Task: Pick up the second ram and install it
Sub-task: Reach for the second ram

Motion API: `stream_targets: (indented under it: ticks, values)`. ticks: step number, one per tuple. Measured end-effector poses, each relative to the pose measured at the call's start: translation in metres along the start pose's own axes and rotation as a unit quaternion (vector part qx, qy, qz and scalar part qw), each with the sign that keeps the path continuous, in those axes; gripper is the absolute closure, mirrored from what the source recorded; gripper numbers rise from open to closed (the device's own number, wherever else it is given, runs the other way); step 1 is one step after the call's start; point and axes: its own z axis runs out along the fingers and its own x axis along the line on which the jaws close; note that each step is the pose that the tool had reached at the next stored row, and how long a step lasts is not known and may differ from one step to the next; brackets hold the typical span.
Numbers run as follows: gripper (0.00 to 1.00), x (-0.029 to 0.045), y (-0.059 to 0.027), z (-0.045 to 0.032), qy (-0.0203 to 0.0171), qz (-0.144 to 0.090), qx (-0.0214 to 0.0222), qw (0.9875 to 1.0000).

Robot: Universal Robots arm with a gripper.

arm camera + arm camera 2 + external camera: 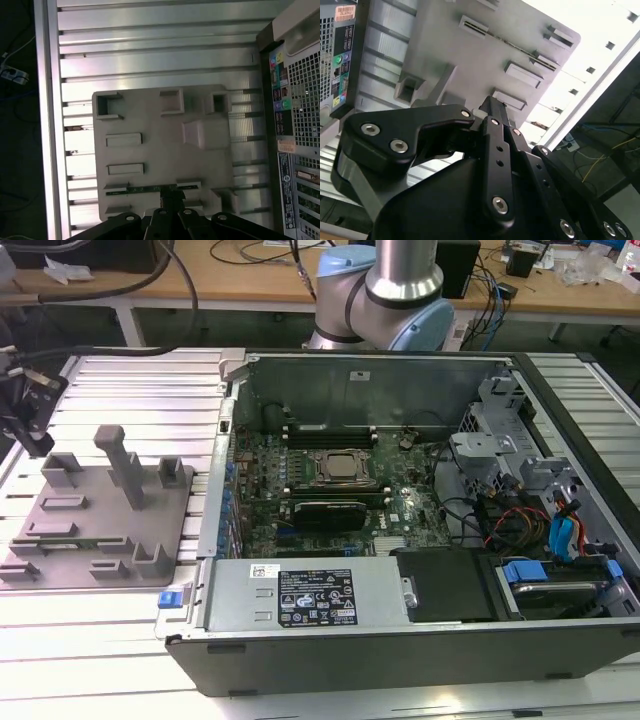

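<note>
**Colleague:** Any writing you can read?

**Me:** Not from here. There's a white label (pixel 315 602) on the power supply (pixel 235 595) inside the open computer case (pixel 400 658). There's also an orange sticker (pixel 286 146) on the case's rear panel, but the print is too small for me.

**Colleague:** And the arm?

**Me:** The arm (pixel 385 285) rises behind the case. The gripper (pixel 171 196) hangs above the grey fixture plate (pixel 160 145), pointing down over the middle of the second ram (pixel 145 189). The ram stands on edge in the plate's slots. The claw is closed.
</note>
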Motion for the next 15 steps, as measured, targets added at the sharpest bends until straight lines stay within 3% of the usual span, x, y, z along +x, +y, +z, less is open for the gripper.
stream_targets:
  ticks: [15]
  values:
    - [0.92, 0.0077, -0.0029, 0.0181, 0.0001, 0.000, 0.0001, 1.0000]
